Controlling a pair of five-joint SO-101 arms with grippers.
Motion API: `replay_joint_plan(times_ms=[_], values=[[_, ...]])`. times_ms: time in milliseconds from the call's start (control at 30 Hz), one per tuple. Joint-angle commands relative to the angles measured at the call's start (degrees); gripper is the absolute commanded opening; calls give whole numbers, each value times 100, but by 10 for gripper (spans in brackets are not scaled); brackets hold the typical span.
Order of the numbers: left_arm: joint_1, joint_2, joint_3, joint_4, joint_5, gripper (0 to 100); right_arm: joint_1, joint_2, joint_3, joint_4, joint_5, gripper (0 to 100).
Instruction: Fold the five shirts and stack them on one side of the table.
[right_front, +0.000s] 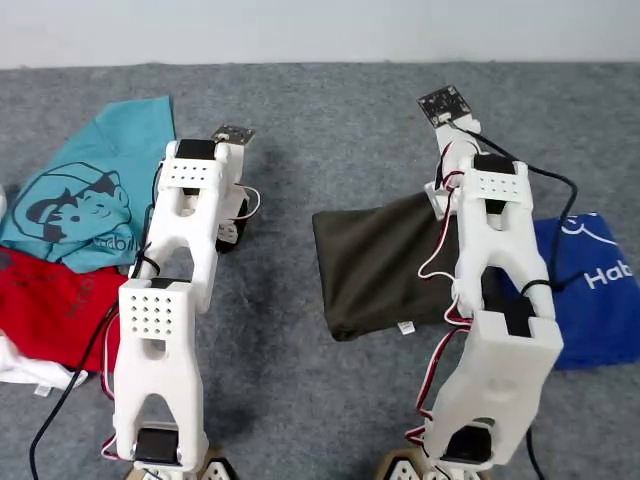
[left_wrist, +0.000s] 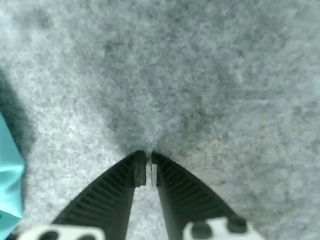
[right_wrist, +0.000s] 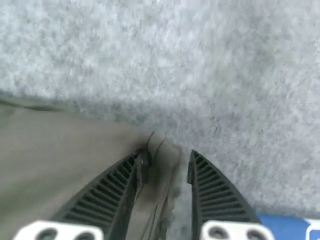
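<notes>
- Status: right claw (right_wrist: 167, 162) is open, straddling a corner of the olive shirt (right_front: 385, 265). One finger is over cloth, the other over bare surface (right_front: 300, 130).
- Olive shirt lies mid-surface, already roughly rectangular. Its right part is hidden under the right arm, just beside the blue shirt (right_front: 590, 290).
- Left claw (left_wrist: 146, 167) is closed on nothing, tips nearly touching, low over bare surface with the teal shirt (right_front: 90, 190) just beside it.
- Teal, red shirt (right_front: 50, 300) and white shirt (right_front: 25, 368) are heaped unfolded at the left edge, overlapping.
- Likely step: pinch that olive corner for the next fold, or drag it toward the blue one.
- To do it well:
  - Drop the claw until the lower finger gets under every layer at the corner. The edge looks doubled, so a shallow pinch probably takes the top ply only.
  - Bite well into the cloth, not the fringe. The fabric is limp and will slip from a thin bite.
  - Close fully before lifting, then lift just enough to clear the nap.
  - Carry the corner straight across so the edges line up. A diagonal pull skews the rectangle.
- Risk: the felt-like surface may drag on the cloth and undo the earlier folds. The left claw could pin the opposite edge.
</notes>
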Motion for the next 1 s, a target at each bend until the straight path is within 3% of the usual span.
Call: replay_joint_plan(times_ms=[0, 367, 700, 867, 967], values=[[88, 193, 101, 114, -44, 41, 84, -611, -220, 541, -246, 147], [88, 193, 101, 114, -35, 41, -145, -2334, 554, 2870, -475, 144], [88, 193, 101, 114, -35, 41, -356, -2888, 3174, 1130, -475, 143], [88, 193, 101, 114, -35, 41, 22, -3011, 3499, 945, -396, 143], [88, 193, 101, 114, -35, 41, 295, -2985, 3508, 936, 141, 143]])
